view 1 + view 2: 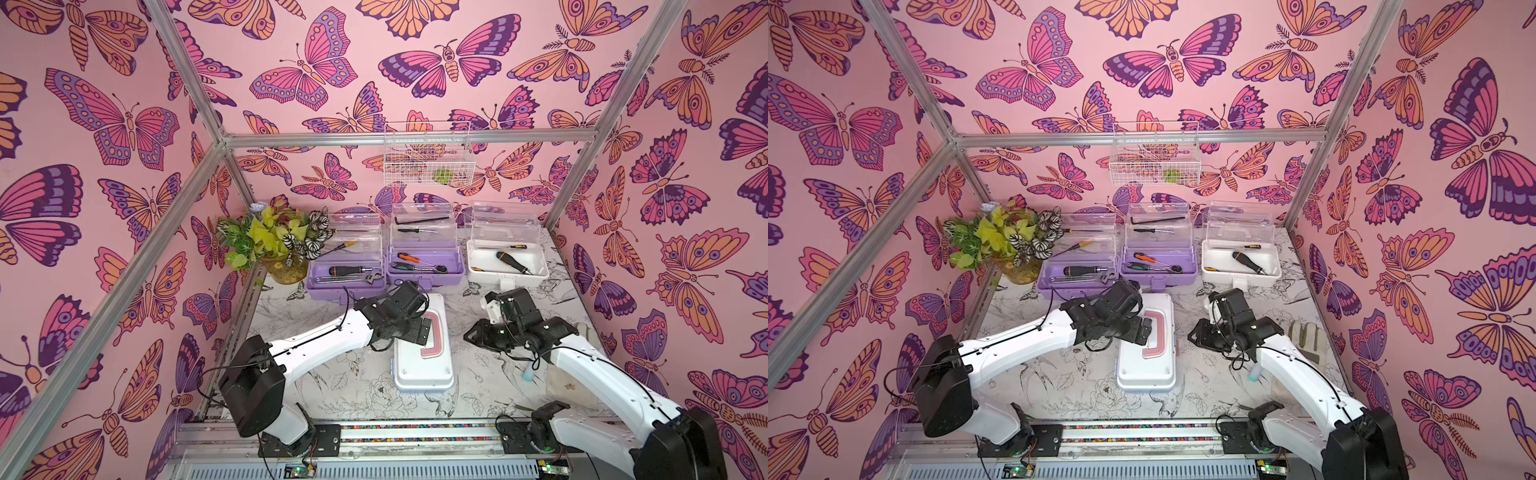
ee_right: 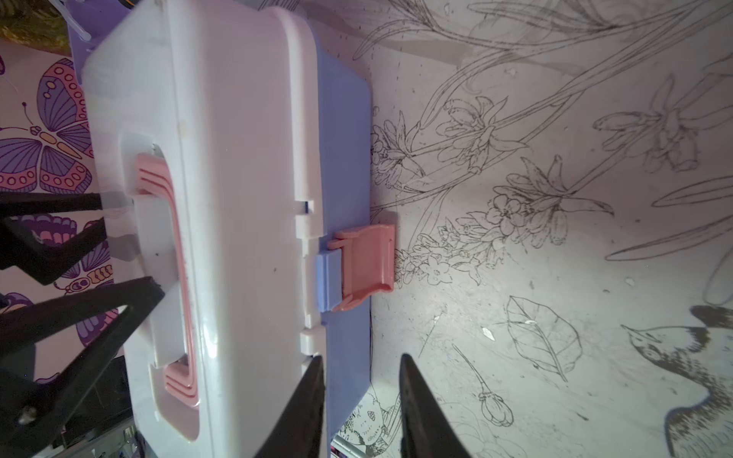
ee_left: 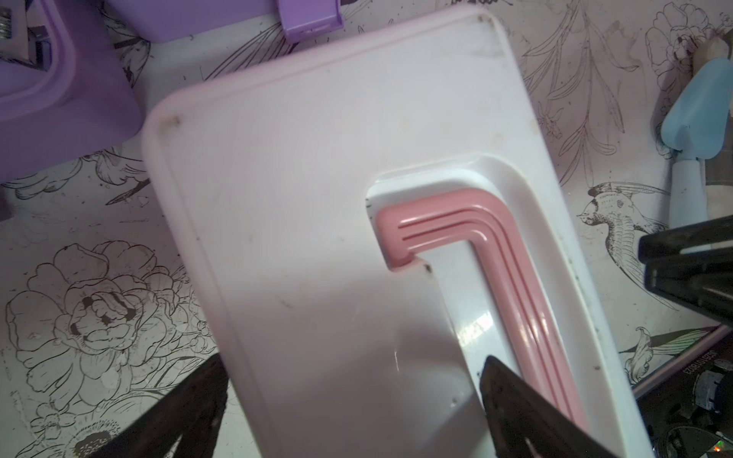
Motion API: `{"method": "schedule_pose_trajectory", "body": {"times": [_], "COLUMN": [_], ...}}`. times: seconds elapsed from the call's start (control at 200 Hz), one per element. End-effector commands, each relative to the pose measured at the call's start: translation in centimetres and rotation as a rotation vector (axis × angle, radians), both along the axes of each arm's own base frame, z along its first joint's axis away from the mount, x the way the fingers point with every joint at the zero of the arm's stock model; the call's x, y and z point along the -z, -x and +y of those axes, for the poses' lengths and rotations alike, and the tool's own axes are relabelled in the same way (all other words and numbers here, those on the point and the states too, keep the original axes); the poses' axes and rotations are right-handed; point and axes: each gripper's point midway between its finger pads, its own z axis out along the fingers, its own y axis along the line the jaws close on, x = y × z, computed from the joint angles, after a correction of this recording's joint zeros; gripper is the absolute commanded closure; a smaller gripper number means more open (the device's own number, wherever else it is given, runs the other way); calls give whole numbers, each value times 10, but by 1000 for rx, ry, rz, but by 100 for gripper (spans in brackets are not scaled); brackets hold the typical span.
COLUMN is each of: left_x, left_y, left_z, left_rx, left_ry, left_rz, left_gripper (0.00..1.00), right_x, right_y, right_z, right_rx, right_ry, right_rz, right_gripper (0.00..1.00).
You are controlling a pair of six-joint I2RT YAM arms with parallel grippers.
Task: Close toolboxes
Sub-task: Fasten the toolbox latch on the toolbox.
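Three toolboxes stand at the back with clear lids raised: a lilac one, a second lilac one and a white one, all with tools inside. The light-blue toolbox lies mid-table with its white lid down and pink handle flat. Its pink latch sticks outward from the blue base. My left gripper hovers open over the lid beside the handle. My right gripper is at the box's latch side, narrowly open, holding nothing.
A potted plant stands at the back left. A white wire basket hangs on the back wall. A blue-handled tool and a glove lie under and beside my right arm. Metal frame posts edge the table.
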Motion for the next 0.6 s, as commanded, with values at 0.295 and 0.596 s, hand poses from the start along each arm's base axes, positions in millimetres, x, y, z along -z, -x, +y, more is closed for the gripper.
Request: {"method": "schedule_pose_trajectory", "body": {"times": [0.295,0.596], "left_x": [39,48], "left_y": [8,8], "left_z": [69,106], "left_rx": [-159,-276], "left_ry": [41,197], "left_rz": [129,156], "left_gripper": [4,12], "right_x": [14,21], "right_y": [3,5], "right_z": [34,49], "right_rx": [-107,-172], "right_ry": [-198,-279], "right_rz": [48,9], "right_gripper": [66,67]}}
